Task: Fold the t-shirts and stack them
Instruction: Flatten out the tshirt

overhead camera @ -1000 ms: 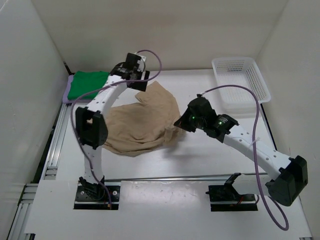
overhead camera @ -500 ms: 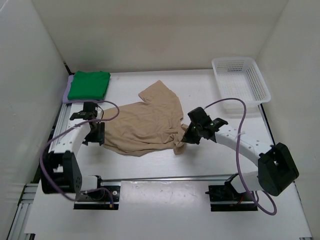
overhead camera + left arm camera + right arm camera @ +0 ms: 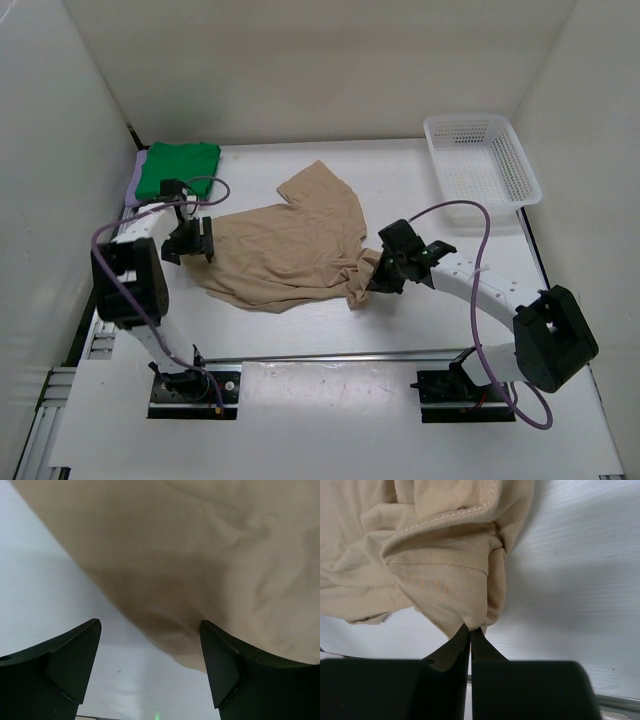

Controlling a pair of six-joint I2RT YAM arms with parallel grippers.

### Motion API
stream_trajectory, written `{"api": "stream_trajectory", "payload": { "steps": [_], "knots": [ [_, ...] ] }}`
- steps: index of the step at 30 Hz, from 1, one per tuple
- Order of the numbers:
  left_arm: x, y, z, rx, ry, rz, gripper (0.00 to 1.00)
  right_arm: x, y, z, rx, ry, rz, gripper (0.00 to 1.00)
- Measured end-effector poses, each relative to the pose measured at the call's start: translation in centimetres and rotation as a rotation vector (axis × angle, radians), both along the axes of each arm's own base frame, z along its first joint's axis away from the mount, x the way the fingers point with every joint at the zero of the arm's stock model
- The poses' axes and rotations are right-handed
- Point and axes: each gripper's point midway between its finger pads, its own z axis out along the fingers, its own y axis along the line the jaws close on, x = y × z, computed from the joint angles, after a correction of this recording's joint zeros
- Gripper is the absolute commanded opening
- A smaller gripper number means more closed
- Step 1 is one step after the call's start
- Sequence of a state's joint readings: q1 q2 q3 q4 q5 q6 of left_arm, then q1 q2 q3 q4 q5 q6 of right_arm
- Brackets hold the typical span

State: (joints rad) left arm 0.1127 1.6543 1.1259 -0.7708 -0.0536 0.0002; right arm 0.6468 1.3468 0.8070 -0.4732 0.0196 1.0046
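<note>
Lavender t-shirt peeks under green t-shirt; left jaws apart, right jaws pinching beige t-shirt.

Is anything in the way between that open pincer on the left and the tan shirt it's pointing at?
Nothing visible. The left pincer hangs open right at the left edge of the beige shirt, with only bare table beside the cloth. The right pincer is shut on the shirt's opposite edge.
</note>
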Motion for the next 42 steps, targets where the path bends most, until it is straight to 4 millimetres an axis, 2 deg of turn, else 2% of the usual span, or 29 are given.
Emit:
{"api": "stream_trajectory", "payload": {
  "steps": [1, 2, 3, 4, 6, 10, 13, 16, 21, 23, 25, 27, 29, 30, 31, 33, 34, 36, 37, 39, 40, 42],
  "knots": [
    [0.1, 0.0, -1.0, -0.012, 0.034, 0.003, 0.86, 0.0, 0.0, 0.0, -0.002, -0.002, 0.006, 0.0],
    [0.1, 0.1, -2.3, -0.023, 0.077, 0.007, 0.77, 0.1, -0.1, 0.0, -0.004, -0.006, 0.011, 0.0],
    [0.0, 0.1, -3.4, -0.033, 0.116, 0.011, 0.64, 0.1, -0.1, 0.0, -0.005, -0.008, 0.015, 0.0],
    [0.1, -0.4, -4.1, -0.07, 0.142, 0.014, 0.39, 0.1, -0.1, 0.0, -0.007, -0.009, 0.02, 0.0],
    [0.6, -0.5, -3.9, -0.082, 0.139, 0.02, 0.1, 0.1, -0.2, 0.0, -0.011, -0.012, 0.029, 0.0],
    [0.7, -0.3, -3.0, -0.08, 0.118, 0.01, 0.1, 0.1, -0.3, 0.0, -0.018, -0.021, 0.039, 0.0],
    [0.4, -0.2, -0.4, -0.062, 0.061, 0.012, 0.1, 0.0, -0.5, 0.8, -0.008, -0.047, 0.041, 0.0],
    [0.2, 0.3, 4.5, -0.016, -0.066, 0.019, 0.1, -0.7, -1.1, 1.1, -0.005, -0.066, 0.048, 0.0],
    [0.4, 0.5, 15.6, 0.05, -0.338, 0.018, 0.1, -3.0, -2.6, 0.1, -0.046, -0.047, 0.071, 0.0],
    [1.0, -0.3, 19.3, 0.056, -0.432, -0.009, 0.13, -4.1, -2.7, -0.2, -0.057, -0.043, 0.103, 0.0],
    [1.8, -1.7, 21.3, 0.044, -0.479, -0.052, 0.17, -4.9, -2.5, -0.2, -0.062, -0.044, 0.138, 0.0],
    [3.5, -3.7, 21.8, 0.029, -0.478, -0.109, 0.26, -5.2, -2.4, -0.2, -0.064, -0.043, 0.155, 0.0],
    [6.1, -5.7, 20.7, 0.016, -0.431, -0.163, 0.34, -5.3, -2.4, -0.3, -0.067, -0.041, 0.158, 0.0],
    [8.3, -6.7, 19.7, 0.012, -0.41, -0.185, 0.4, -5.3, -2.4, -0.3, -0.067, -0.041, 0.159, 0.0],
    [10.2, -7.4, 18.4, 0.011, -0.38, -0.201, 0.55, -5.3, -2.3, -0.3, -0.067, -0.038, 0.159, 0.0],
    [14.6, -8.8, 14.4, 0.015, -0.294, -0.227, 0.73, -5.2, -2.2, -0.5, -0.073, -0.02, 0.161, 0.0],
    [17.1, -9.3, 12.2, 0.023, -0.271, -0.229, 0.78, -5.0, -1.9, -0.7, -0.076, -0.008, 0.161, 0.0],
    [20.2, -9.4, 6.9, 0.058, -0.208, -0.218, 1.0, -4.4, -1.7, -1.1, -0.082, 0.016, 0.153, 0.0],
    [20.5, -9.1, 4.4, 0.082, -0.162, -0.211, 1.0, -4.2, -1.7, -1.2, -0.081, 0.027, 0.145, 0.0],
    [19.1, -8.3, 0.9, 0.119, -0.065, -0.204, 1.0, -3.7, -1.9, -1.4, -0.076, 0.037, 0.124, 0.0],
    [17.9, -7.8, 0.0, 0.135, -0.02, -0.202, 1.0, -3.6, -2.1, -1.4, -0.074, 0.04, 0.116, 0.0],
    [16.6, -7.2, 0.7, 0.143, -0.012, -0.193, 1.0, -3.3, -2.2, -1.3, -0.067, 0.043, 0.103, 0.0]
  ]
}}
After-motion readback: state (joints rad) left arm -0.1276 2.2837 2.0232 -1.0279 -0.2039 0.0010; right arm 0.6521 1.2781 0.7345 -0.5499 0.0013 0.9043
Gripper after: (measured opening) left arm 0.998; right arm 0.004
